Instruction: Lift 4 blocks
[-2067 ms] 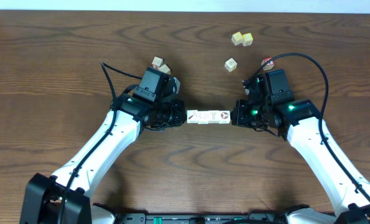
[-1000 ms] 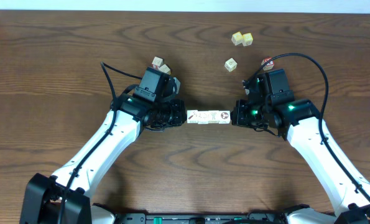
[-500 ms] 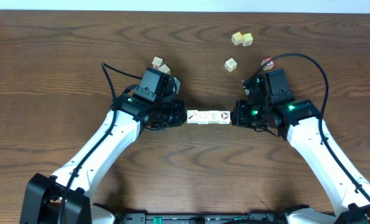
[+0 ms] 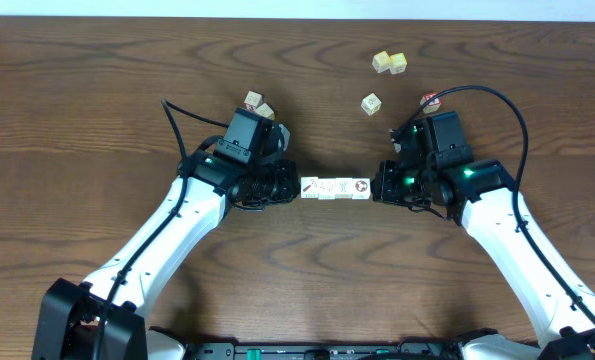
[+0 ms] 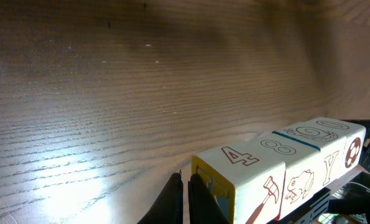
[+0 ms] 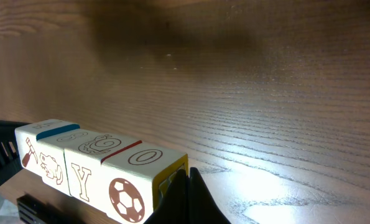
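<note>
The four blocks [image 4: 335,188] lie end to end in one straight row above the middle of the table [image 4: 97,90], running left to right. The row sits exactly between my two tools. The left gripper [image 4: 295,187] touches its left end and the right gripper [image 4: 375,186] touches its right end, so the row is pinched lengthwise between them. Both grippers have their fingers pressed together, with no gap, and neither wraps around a block; each only butts its tips against an end face.

From overhead I see only small marks on the top faces. The left wrist view brings the blocks [image 5: 284,165] close: a 4 and an 8 on top, a teal stripe, a hammer, a frog, a Y and a football on the side, and a yellow-framed end face against the closed left gripper [image 5: 186,194]. The right wrist view shows the same row [image 6: 104,168] from the other end: the football block is nearest, an O and a red stripe on top, its yellow-edged end against the closed right gripper [image 6: 188,186]. The row does not rest on the wood but is held well above it.

Farther back, a pair of yellowish cubes [image 4: 389,63] and a single cube [image 4: 372,103] lie well apart from the row. A red-bordered cube [image 4: 430,100] sits just behind the right arm, and two more cubes [image 4: 258,103] sit behind the left arm.
</note>
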`<state>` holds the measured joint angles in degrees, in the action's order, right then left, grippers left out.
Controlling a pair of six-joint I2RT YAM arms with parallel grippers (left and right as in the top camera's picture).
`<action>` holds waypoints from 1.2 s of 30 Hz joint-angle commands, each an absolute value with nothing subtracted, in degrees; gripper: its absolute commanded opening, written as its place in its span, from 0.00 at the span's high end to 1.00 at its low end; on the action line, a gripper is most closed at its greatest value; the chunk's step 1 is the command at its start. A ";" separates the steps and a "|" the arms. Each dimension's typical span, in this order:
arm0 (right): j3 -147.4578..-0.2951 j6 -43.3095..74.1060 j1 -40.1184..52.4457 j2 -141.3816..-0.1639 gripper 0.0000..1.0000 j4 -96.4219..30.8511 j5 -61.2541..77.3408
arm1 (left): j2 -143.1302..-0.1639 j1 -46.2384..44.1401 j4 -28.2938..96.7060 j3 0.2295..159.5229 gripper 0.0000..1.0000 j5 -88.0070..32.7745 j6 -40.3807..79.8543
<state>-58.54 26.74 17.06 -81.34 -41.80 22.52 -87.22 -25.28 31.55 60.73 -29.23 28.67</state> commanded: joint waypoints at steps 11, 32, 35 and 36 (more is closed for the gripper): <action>-60.07 27.66 19.25 -80.25 0.99 -41.43 29.43 | -86.56 -26.24 30.81 61.84 0.93 -34.09 29.50; -60.05 28.71 19.25 -80.25 0.99 -41.39 29.41 | -86.59 -26.24 30.59 61.84 0.93 -34.06 29.93; -60.05 28.69 19.25 -80.25 0.99 -41.36 29.39 | -86.59 -26.24 30.59 61.84 0.93 -34.06 29.93; -60.05 28.69 19.25 -80.25 0.99 -41.36 29.39 | -86.59 -26.24 30.59 61.84 0.93 -34.06 29.93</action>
<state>-58.54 28.05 17.06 -81.34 -41.80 22.50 -87.22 -25.28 31.51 60.73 -29.23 28.97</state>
